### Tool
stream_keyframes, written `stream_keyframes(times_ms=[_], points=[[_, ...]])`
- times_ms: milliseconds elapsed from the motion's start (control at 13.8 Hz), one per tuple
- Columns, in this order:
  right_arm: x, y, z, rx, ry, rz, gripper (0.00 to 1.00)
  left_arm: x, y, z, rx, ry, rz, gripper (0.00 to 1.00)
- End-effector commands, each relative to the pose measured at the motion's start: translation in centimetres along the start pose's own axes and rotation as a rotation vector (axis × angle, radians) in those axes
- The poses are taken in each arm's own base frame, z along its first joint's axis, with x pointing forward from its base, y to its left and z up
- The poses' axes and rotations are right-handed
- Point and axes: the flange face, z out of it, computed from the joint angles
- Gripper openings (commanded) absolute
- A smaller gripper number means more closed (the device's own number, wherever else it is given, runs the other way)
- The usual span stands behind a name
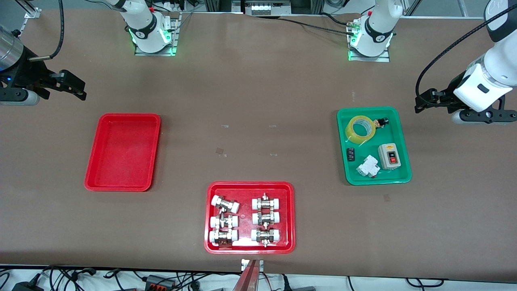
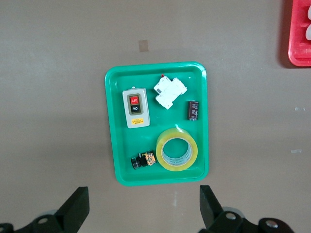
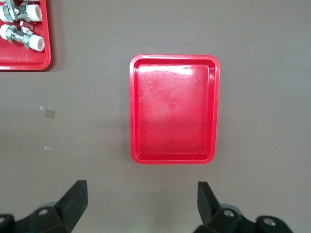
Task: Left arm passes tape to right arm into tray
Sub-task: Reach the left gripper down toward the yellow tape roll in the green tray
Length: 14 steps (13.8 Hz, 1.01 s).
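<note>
Brown table [image 1: 258, 101] bears three trays, two red, one green [image 1: 404, 169] holding one tape [image 1: 360, 129]; both pincers gape wide, empty.

Bright, even; glare on tray [image 3: 175, 77].

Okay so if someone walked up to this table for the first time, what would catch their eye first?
Probably the three bright trays: a plain red tray toward the right arm's end, a green tray toward the left arm's end holding the yellowish tape among small electrical parts, and, nearest the front camera, a red tray of pipe fittings. The left gripper and right gripper hang open above the table.
</note>
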Motion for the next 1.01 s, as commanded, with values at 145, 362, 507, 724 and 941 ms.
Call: stream_keyframes(times_ms=[145,362,507,724,941], points=[[-0.3,-0.2,-0.6,-0.002,0.020,-0.003,1.00,-0.7,-0.9,-0.4,-0.025,0.001,0.008,1.00],[-0.3,-0.2,-0.5,0.001,0.018,-0.003,1.00,-0.2,-0.9,0.2,-0.027,-0.002,0.007,1.00],[-0.3,-0.2,-0.5,0.003,0.018,-0.003,1.00,1.7,-0.8,2.1,-0.021,-0.035,0.024,1.00],[-0.3,-0.2,-0.4,0.002,0.017,-0.003,1.00,3.6,-1.1,7.3,-0.021,-0.205,0.025,1.00],[-0.3,-0.2,-0.3,0.002,0.015,-0.003,1.00,4.9,-0.7,14.7,-0.024,-0.370,0.014,1.00]])
